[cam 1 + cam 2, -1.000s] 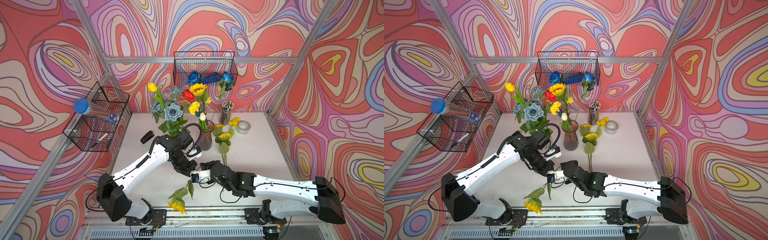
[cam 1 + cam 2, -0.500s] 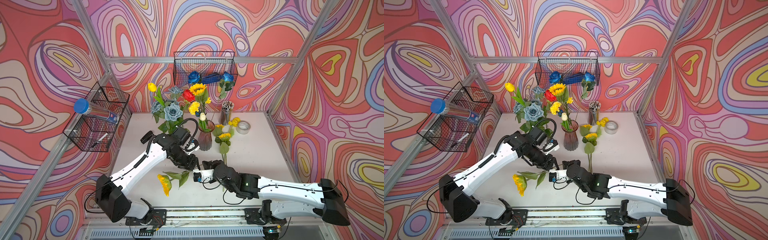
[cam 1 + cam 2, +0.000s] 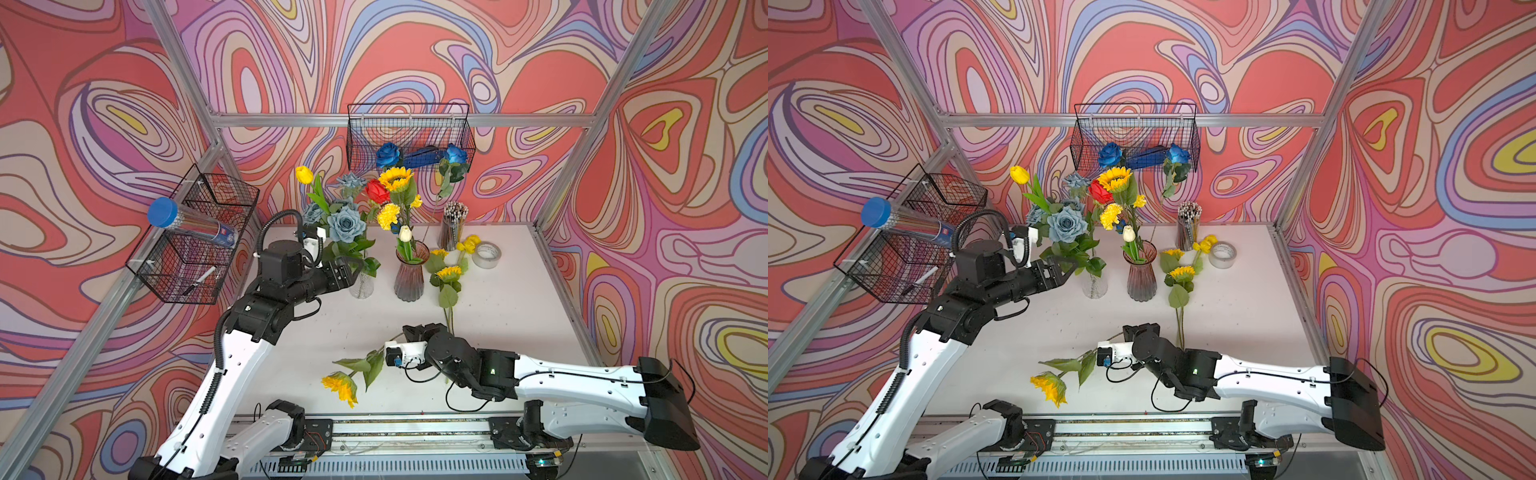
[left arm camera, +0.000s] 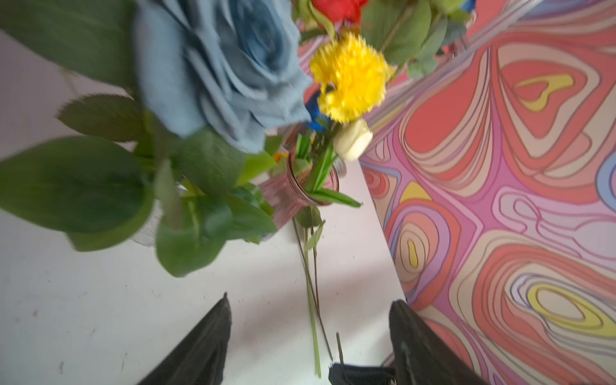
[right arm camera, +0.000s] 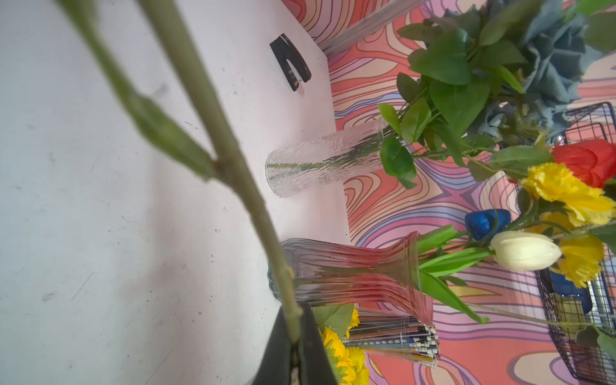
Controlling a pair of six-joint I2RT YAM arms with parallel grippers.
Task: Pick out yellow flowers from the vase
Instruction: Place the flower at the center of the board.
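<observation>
While the right jaws are pinched shut on the thin stem of one sunflower (image 3: 340,384), its bloom droops low over the front of the table (image 3: 519,299); whether it touches cannot be told. The left jaws stand wide apart and empty, just beside the clear vase (image 3: 360,286).

Yellow flowers, where they are:
- picked sunflowers (image 3: 449,272) lie on the table, on the right arm's side of the pink vase (image 3: 409,278)
- tall sunflower (image 3: 397,179) and carnation (image 3: 388,216) still in the pink vase
- yellow tulip (image 3: 304,174) still in the clear vase, among grey-blue roses (image 3: 346,224)

Judged step: lay the held sunflower with the picked ones. To do it well, swing the long stem wide of both vases, lower the bloom first, and part the jaws only once the stem rests flat. The grip sits far from the heavy head, so move slowly. For the left arm's next pick, close on one yellow stem only and lift straight up, or the vase may tip.
</observation>
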